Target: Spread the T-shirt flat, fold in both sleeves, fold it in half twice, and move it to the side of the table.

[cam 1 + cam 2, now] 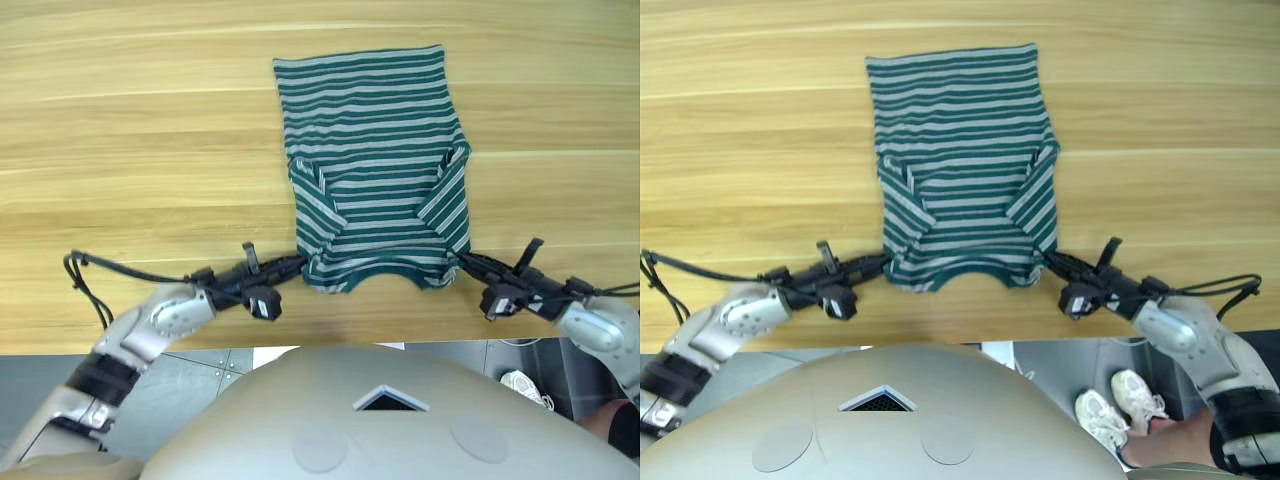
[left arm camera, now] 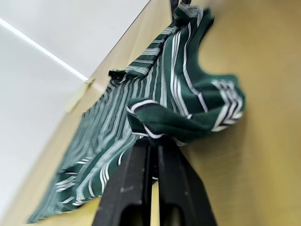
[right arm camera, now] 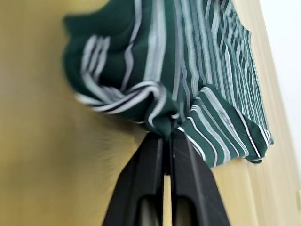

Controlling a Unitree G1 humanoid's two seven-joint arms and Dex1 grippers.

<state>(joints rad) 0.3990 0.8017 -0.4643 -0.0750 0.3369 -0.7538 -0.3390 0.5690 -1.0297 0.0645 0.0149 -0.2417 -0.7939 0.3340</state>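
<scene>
A green and white striped T-shirt lies on the wooden table, both sleeves folded in over its front, collar end nearest me. My left gripper is shut on the near left shoulder corner of the T-shirt; its black fingers pinch the fabric. At the near right shoulder corner my right gripper is shut on the T-shirt in the same way, fingers pressed together on a bunched edge.
Bare wood spreads to the left, the right and beyond the shirt. The table's near edge runs just under both grippers, with grey floor below it. Cables trail from the left arm over the tabletop.
</scene>
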